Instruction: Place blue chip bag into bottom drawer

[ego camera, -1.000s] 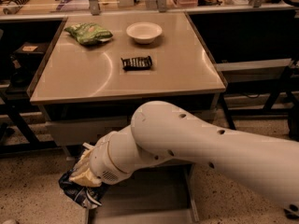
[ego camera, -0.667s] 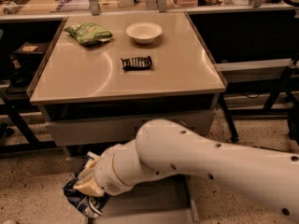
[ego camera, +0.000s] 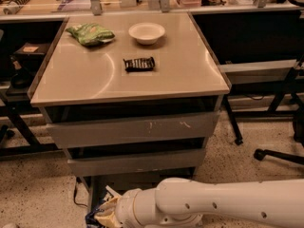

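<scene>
My gripper (ego camera: 105,216) is at the bottom left of the camera view, at the end of the white arm (ego camera: 213,205) that crosses the lower edge. It is shut on the blue chip bag (ego camera: 93,219), of which only a dark blue and white corner shows at the frame's bottom. The bag hangs low over the front left of the pulled-out bottom drawer (ego camera: 142,183), beside its left rail. The arm hides most of the drawer's grey floor.
Two shut grey drawers (ego camera: 133,129) sit above the open one. On the tabletop (ego camera: 85,82) lie a green chip bag (ego camera: 90,33), a white bowl (ego camera: 147,32) and a small black ribbed bar (ego camera: 139,63). A chair base (ego camera: 280,156) stands on the floor at the right.
The arm and gripper have dropped lower and shifted right, carrying the blue chip bag down toward the bottom drawer's level. The things on the table have not moved.
</scene>
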You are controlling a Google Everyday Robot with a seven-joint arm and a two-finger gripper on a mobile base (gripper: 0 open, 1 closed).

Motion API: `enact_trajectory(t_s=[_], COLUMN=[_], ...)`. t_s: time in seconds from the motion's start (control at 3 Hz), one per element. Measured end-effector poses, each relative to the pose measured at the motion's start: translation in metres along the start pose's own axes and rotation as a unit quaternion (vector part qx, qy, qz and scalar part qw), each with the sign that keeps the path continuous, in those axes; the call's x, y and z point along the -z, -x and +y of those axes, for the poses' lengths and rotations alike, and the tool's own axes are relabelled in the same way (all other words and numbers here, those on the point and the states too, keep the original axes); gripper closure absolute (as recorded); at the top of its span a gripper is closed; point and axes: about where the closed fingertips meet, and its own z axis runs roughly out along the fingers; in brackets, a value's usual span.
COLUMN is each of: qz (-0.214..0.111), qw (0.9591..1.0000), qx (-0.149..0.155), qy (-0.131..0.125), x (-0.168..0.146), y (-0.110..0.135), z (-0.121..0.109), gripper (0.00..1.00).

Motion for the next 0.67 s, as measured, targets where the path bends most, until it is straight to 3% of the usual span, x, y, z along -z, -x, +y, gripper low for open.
enact_trajectory(t_s=[0.33,0.67], qz=[-0.013,-0.013], qw=[0.9997,0.9997], qx=[-0.021,-0.021], qy=[-0.004,-0.004], x=[-0.0090,-0.0090], y=[-0.0037,-0.0036], z=[-0.0071,-0.0071], gripper=[1.00,1.00])
